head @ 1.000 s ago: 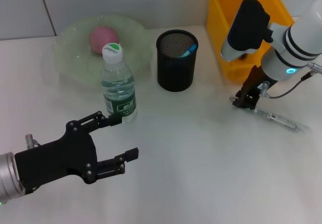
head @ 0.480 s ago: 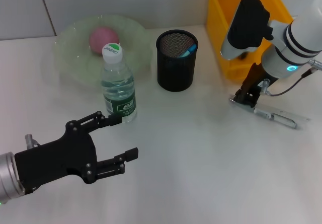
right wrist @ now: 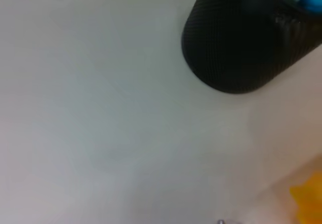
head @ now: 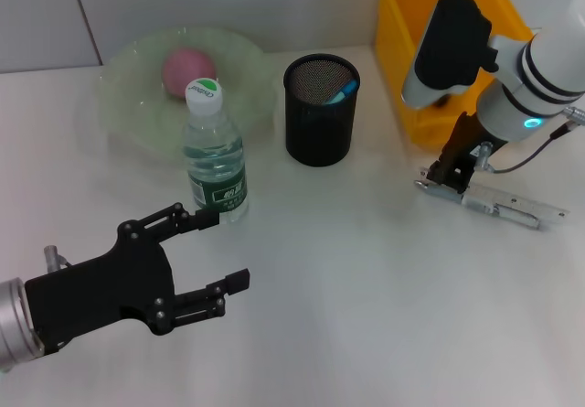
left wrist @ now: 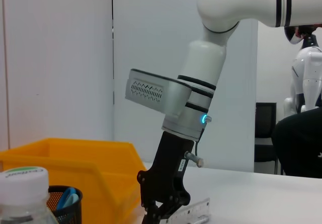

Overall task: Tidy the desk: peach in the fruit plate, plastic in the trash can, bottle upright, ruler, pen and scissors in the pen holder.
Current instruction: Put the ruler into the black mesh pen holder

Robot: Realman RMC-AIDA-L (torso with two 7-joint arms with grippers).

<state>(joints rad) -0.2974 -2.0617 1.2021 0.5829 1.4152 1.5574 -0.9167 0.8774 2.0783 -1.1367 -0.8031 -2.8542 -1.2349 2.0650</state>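
- Right end effector (head: 445, 175) down at the table's right edge, its black fingers pinched on one end of the clear plastic ruler (head: 501, 205); the ruler's other end points toward that edge
- Left end effector (head: 219, 253) hovers by the near left corner, fingers spread wide, gripping nothing
- Clear plastic water bottle with white cap (head: 215, 154) stands upright just beyond it
- Pink peach (head: 187, 67) sits in the pale green glass fruit plate (head: 245, 96) toward the far left corner
- Black mesh pen holder (head: 319, 125) mid-table with a blue item (head: 345, 90) inside; yellow plastic bin (head: 402, 50) at the far right corner
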